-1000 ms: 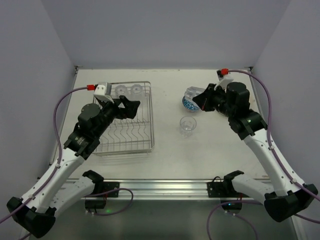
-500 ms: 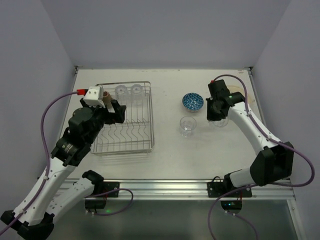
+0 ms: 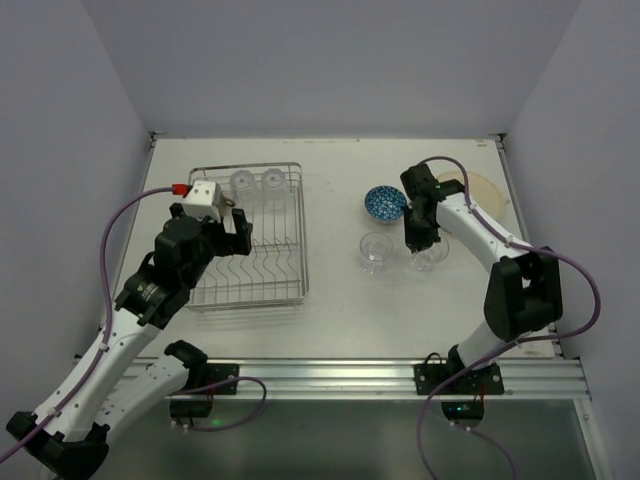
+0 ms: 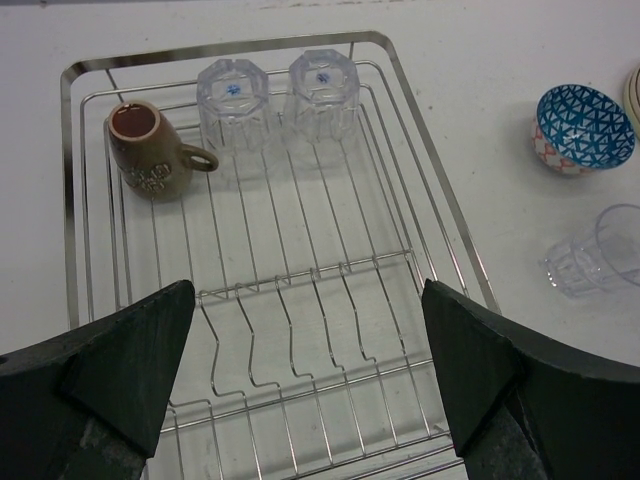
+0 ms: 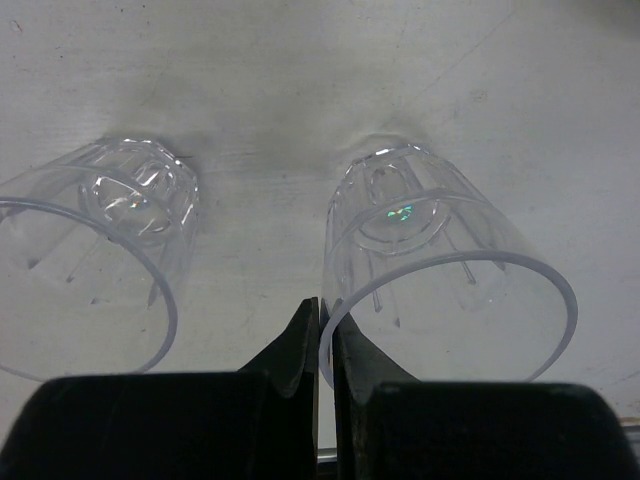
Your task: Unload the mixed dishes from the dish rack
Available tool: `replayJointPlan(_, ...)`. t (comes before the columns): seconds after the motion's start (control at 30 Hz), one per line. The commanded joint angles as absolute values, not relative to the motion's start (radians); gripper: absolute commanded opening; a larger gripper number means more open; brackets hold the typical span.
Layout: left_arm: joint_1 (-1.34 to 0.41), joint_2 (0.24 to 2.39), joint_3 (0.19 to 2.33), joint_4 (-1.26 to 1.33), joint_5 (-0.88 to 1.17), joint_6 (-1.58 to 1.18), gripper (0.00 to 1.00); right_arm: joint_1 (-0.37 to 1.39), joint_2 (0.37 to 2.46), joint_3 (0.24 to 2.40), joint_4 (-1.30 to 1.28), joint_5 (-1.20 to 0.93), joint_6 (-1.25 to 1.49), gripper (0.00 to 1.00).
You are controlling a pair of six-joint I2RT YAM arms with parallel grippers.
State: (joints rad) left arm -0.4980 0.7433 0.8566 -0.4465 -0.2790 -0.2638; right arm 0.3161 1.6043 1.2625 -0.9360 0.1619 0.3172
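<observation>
The held glass (image 5: 440, 250) sits right at the tips of the right gripper (image 5: 325, 320). It is mouth up, and its base looks to be down on the white table (image 5: 300, 70). The two fingers are pressed almost together, and the near rim of the glass runs into the thin slit between them, so they are pinching its wall. Just off that hand's left side a second glass (image 5: 100, 230) stands apart from the first, also mouth up. Farther beyond it on the same side is the blue bowl (image 3: 385, 202), and the cream plate (image 3: 485, 188) lies past the wrist.

Across the table the left gripper (image 4: 306, 300) hangs over the dish rack (image 4: 220, 48) with its fingers spread wide and holding nothing. Ahead of it and to its left, the brown mug (image 4: 145, 155) stands in the rack's far corner with its handle toward an upturned glass (image 4: 232, 100). Touching that one is its twin (image 4: 322, 90). Each of the two has a small blue mark in its base that is too small to read. The mug has a raised pattern on its side that I can't make out.
</observation>
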Motion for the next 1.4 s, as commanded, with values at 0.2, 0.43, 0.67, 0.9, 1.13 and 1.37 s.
replayJointPlan(0.2, -0.497, 0.736, 0.844, -0.434, -0.299, -0.224, 1.00, 0.324, 1.678, 1.307, -0.893, 0.109, 0.281, 0.00)
replayJointPlan(0.43, -0.499, 0.742, 0.839, -0.434, -0.296, -0.222, 1.00, 0.334, 1.706, 1.327, -0.893, 0.113, 0.279, 0.04)
replayJointPlan(0.67, -0.497, 0.744, 0.839, -0.434, -0.295, -0.222, 1.00, 0.348, 1.689, 1.342, -0.908, 0.135, 0.288, 0.30)
replayJointPlan(0.9, -0.497, 0.768, 0.885, -0.463, -0.327, -0.268, 1.00, 0.353, 1.592, 1.359, -0.950, 0.173, 0.298, 0.42)
replayJointPlan(1.13, -0.495, 0.877, 0.982, -0.538, -0.480, -0.432, 1.00, 0.353, 1.327, 1.347, -0.928, 0.245, 0.325, 0.74)
replayJointPlan(1.37, -0.494, 1.049, 1.073, -0.512, -0.517, -0.511, 1.00, 0.351, 0.933, 1.054, -0.510, 0.054, 0.330, 0.99)
